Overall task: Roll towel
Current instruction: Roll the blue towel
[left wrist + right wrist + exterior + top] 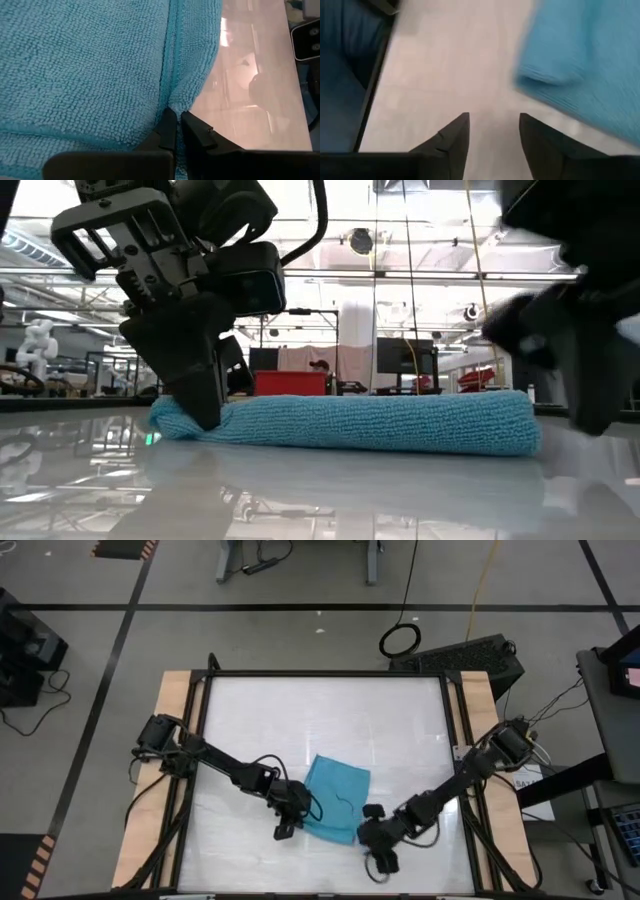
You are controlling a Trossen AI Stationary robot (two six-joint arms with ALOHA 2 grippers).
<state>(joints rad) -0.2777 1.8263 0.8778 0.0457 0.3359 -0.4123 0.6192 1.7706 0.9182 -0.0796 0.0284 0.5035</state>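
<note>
Here, the left tool is pinched shut on the hemmed edge of the towel, its two dark fingers drawn together around a small pucker of teal cloth at the near-left corner. In the low view that tool stands on the left end of the towel, which lies as a low, thick fold on the white table, slightly near of centre between the two arms. The right tool hangs just off the towel's near-right corner with its jaws spread apart and nothing between them; only bare table shows in the gap, the cloth lying beside it, not touching.

The towel looks light, soft and limp, a looped terry pile that should crush easily and hold no shape of its own. It is in no way fragile, and the nap probably grips the fingers well, while the glossy table beneath is likely to let the whole piece slide if it is pulled from one side alone. The stitched hem seems the firmest place to take hold, so a pinch at the corner on each side would probably keep the edge straight as it is turned over. A grip in the middle of the pile would likely gather only the top layer.
</note>
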